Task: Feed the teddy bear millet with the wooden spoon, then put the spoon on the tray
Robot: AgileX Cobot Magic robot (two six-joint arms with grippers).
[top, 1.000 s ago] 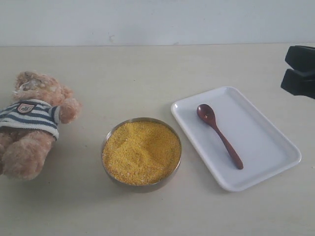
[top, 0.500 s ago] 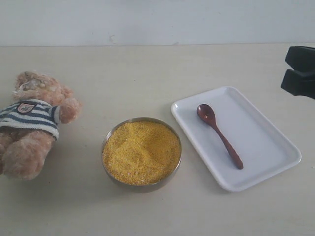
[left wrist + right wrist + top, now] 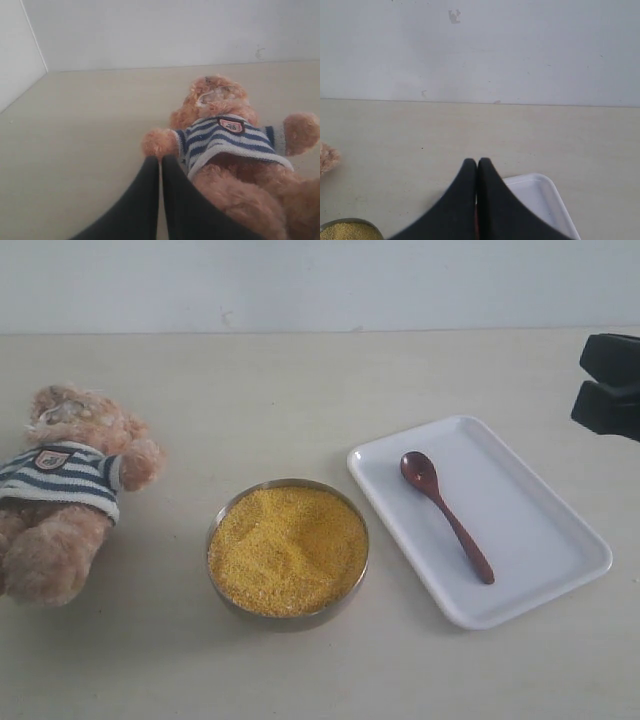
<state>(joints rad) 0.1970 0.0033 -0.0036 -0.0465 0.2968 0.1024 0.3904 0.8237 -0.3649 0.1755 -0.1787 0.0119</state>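
The teddy bear (image 3: 70,490) lies at the table's left in its striped shirt. The millet (image 3: 288,548) fills a round metal bowl (image 3: 215,530) in the middle. To the right, the wooden spoon (image 3: 445,512) rests on the white tray (image 3: 535,530), its round bowl toward the far end. My left gripper (image 3: 160,159) is shut on nothing, its tips well above and short of the bear. My right gripper (image 3: 477,162) is also shut and empty, above the tray's (image 3: 540,197) near corner. In the exterior view only a black part of the right arm (image 3: 608,380) shows, at the right edge.
A pale wall (image 3: 320,285) runs along the table's far edge, with a side wall (image 3: 17,50) to the left of the bear. The table (image 3: 300,400) is light beige. The millet bowl's rim (image 3: 347,222) and a bit of bear fur (image 3: 326,156) show in the right wrist view.
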